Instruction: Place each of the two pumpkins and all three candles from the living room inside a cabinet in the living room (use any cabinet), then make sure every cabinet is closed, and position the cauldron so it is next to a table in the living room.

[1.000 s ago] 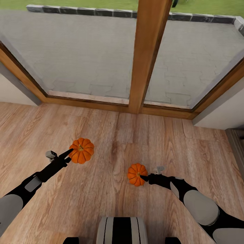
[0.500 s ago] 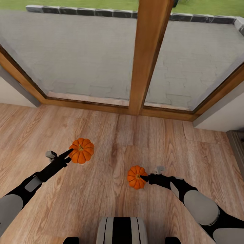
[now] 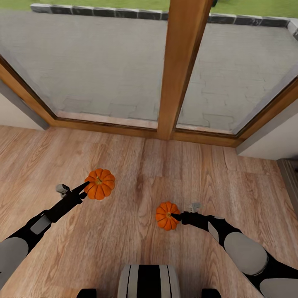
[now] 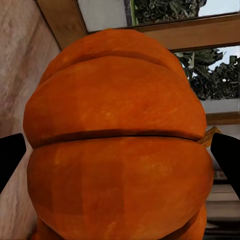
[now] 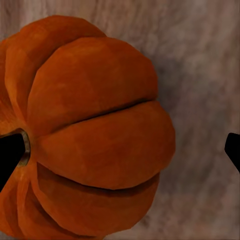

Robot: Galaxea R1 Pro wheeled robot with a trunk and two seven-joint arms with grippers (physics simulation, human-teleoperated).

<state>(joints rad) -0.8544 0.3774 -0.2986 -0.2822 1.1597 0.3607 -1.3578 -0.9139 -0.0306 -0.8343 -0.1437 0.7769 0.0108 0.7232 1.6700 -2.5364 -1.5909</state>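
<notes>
- So I was parked facing the big window with its wooden frame, looking down at the plank floor, paving and a strip of grass outside the glass
- Both pumpkins were in front of me, the left one held up off the floor and the right one on it, well apart from each other and well short of the window sill
- Left one was out ahead of my left side, stem up; my left jaws were right at its near edge
- From the left wrist cam that pumpkin sat between my two dark fingertips, one at each edge of the shot, so those jaws were spread wide either side of it, holding it
- Right pumpkin was closer to my base and nearer the middle; my right jaws poked in at its top, by the stem
- Right wrist cam: pumpkin off to one side, one fingertip over the stem, the other way out past the rind with bare floor in between, so also apart, gripping nothing
</notes>
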